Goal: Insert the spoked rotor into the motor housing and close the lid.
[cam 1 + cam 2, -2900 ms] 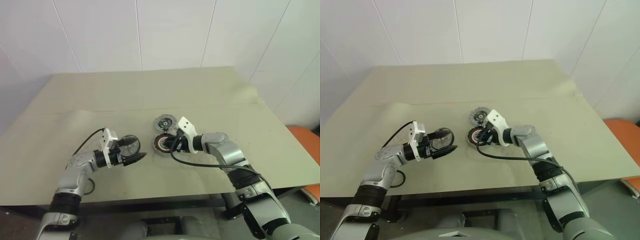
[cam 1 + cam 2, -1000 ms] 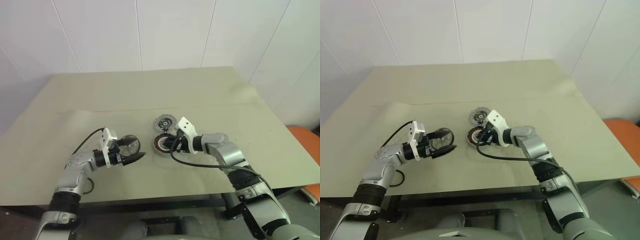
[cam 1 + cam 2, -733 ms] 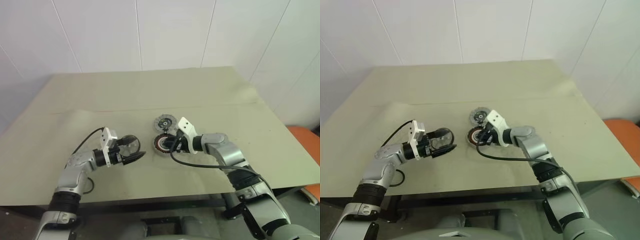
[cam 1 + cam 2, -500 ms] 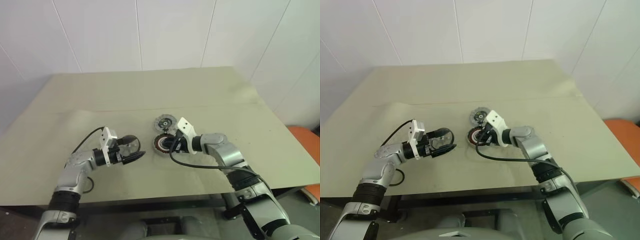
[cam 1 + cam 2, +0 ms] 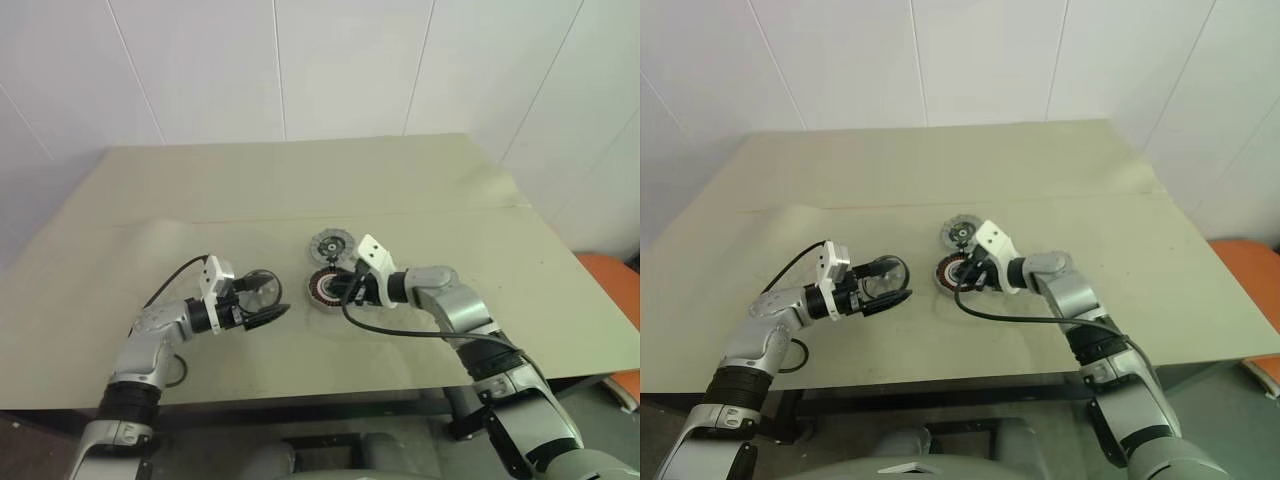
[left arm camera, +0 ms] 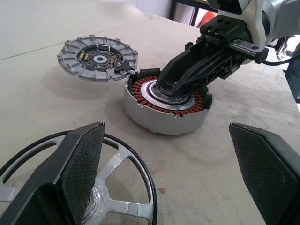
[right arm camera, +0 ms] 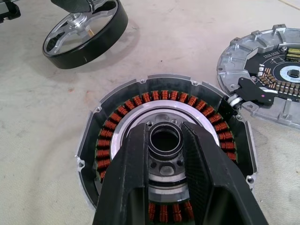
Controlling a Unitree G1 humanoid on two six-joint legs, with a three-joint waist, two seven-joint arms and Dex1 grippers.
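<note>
- L gripper [image 5: 265, 303]: jaws spread wide, nothing gripped. One finger [image 6: 82, 154] sits over the spoked rotor [image 7: 101, 35]; the other [image 6: 265, 159] is well clear of its rim.
- Spoked rotor: black-rimmed ring w/ silvery spokes, flat on the table [image 5: 300, 190], just beside the motor housing [image 6: 159, 123] on the L-arm side, not touching it.
- R gripper [image 7: 165, 129]: jaws nearly closed, one finger on either side of the raised centre hub [image 7: 165, 153] inside the housing, pinching it.
- Motor housing: silvery round cup, upright on the table near its middle; ring of copper-red windings [image 7: 161, 95] visible inside, top open.
- Lid [image 6: 96, 58]: silvery disc w/ dark centre, lying flat on the table beside the housing on its far side, inner face up; joined to the housing rim by a small dark piece [image 7: 255, 93].
</note>
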